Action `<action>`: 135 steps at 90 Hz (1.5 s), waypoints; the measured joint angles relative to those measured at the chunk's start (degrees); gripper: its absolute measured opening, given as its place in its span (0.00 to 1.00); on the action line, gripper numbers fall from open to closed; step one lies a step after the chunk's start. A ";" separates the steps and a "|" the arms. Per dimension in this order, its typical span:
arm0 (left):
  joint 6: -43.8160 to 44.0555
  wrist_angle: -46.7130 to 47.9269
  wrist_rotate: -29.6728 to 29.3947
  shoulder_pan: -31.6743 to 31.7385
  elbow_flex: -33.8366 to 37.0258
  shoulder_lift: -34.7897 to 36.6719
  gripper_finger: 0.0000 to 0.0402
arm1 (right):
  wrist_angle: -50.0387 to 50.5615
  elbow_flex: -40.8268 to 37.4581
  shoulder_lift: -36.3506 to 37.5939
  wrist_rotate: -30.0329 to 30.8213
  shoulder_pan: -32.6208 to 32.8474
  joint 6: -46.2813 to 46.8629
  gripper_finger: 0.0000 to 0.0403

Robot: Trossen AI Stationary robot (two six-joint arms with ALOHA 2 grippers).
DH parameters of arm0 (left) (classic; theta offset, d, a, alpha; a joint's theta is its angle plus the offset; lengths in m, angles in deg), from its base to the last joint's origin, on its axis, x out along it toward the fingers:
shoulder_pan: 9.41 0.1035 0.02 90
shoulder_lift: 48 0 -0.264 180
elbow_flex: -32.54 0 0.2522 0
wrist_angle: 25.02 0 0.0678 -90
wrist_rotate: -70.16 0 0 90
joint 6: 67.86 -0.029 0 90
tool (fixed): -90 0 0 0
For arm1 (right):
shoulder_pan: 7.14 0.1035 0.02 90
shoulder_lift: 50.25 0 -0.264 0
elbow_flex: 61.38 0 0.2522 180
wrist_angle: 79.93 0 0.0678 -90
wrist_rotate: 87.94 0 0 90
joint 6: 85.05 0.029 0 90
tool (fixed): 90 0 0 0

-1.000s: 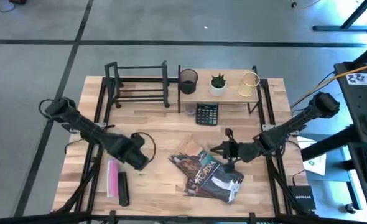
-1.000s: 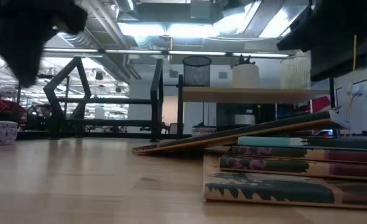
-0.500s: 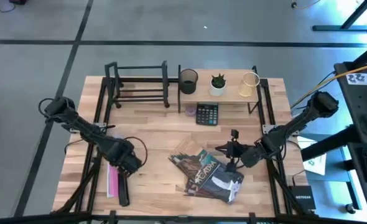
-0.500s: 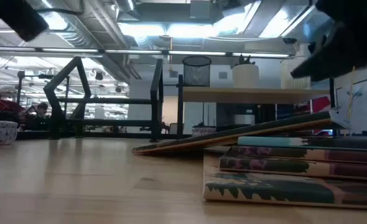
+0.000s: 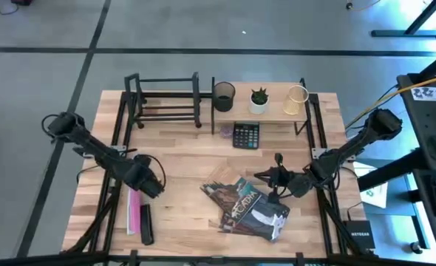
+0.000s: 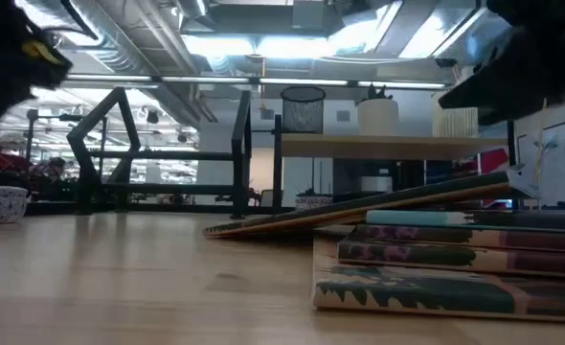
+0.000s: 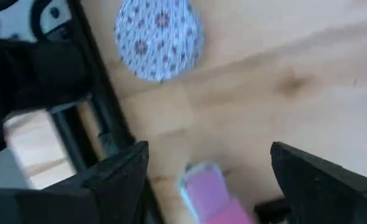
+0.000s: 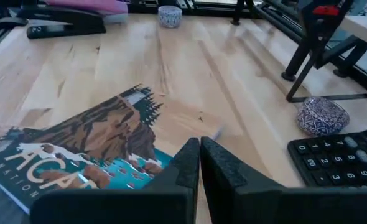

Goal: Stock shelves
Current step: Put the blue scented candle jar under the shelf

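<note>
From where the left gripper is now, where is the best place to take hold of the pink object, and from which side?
Probably across its narrow width, coming straight down from above. The pink object lies flat and long on the tabletop, with a black tool close along one side, so grip the end nearer the open left gripper, where that tool does not reach.

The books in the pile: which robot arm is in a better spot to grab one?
Probably the right. The right gripper, fingers shut, hovers at the edge of the book pile. The left gripper, open, is across the table above the pink item.
</note>
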 joint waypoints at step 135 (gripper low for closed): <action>-7.37 -20.08 -9.82 17.58 3.03 -0.01 0.79 | -1.63 0.04 -3.02 -0.15 -0.02 -0.05 0.00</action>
